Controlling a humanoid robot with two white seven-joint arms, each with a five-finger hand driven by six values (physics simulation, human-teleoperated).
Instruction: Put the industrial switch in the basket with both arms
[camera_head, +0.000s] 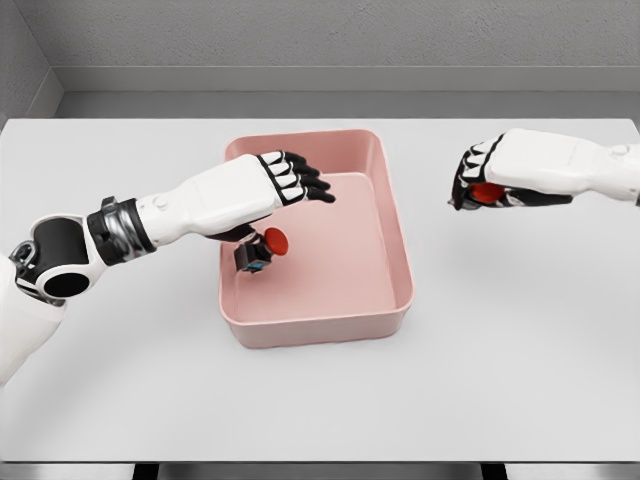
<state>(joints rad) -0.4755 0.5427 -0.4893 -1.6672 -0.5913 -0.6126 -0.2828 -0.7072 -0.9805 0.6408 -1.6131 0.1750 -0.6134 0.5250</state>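
Two industrial switches showed in the head view. One (262, 249), a small dark block with a red mushroom button, sat inside the pink basket (398, 255) near its left wall, just under the left hand (285, 182). Whether it rested on the basket floor or hung in the air beneath the palm could not be told. The left hand's fingers were stretched out and apart over the basket, holding nothing. The right hand (500, 180) hovered above the white table (520, 360), well to the right of the basket, its fingers curled tight around the second switch (487, 192), of which only the red button showed. Such a switch looked rigid, compact and fairly light, hard plastic that could slip. The squared body seemed the safest place to grip, since the rounded button offers less purchase.
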